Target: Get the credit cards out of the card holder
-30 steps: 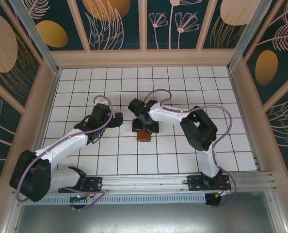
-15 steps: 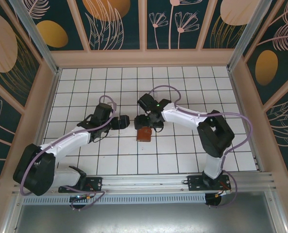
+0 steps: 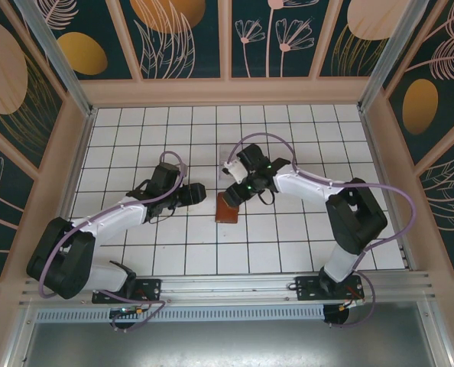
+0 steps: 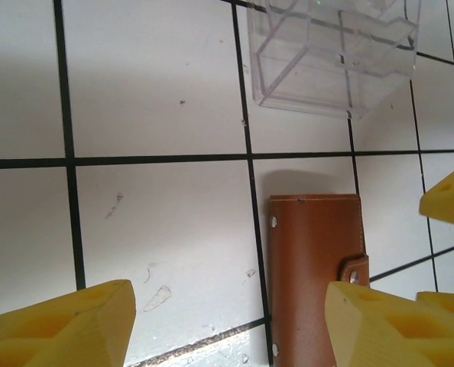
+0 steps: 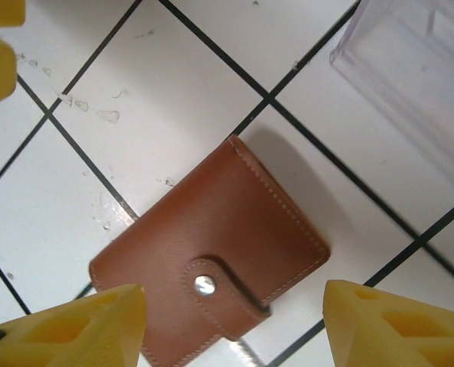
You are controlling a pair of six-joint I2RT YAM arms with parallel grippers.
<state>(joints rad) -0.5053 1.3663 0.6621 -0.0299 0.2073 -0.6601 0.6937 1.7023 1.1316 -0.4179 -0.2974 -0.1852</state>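
a closed brown card holder [image 5: 212, 264] lies flat on the white tiled table [image 3: 135, 145], near its middle, its closing tab [image 5: 225, 297] folded over the edge and fastened by a metal snap [image 5: 204, 285]. just beyond one corner of it stands a clear plastic stand [image 4: 334, 53], apart from the leather by a strip of tile. the right gripper [image 5: 231, 329] hangs directly above the card holder with its jaws spread wide, one yellow pad [image 5: 66, 325] off either side of the leather; it grips nothing, and whether the pads touch the card holder cannot be told from its wrist camera. seen from overhead, the left gripper [image 3: 199, 193] reaches in from the left and sits just beside the card holder. its jaws are likewise spread wide and hold nothing; in its own wrist view one yellow pad [image 4: 59, 325] is over bare tile while the other overlaps the card holder's near corner, contact uncertain. a yellow fingertip of the right gripper pokes into that view at the right edge.
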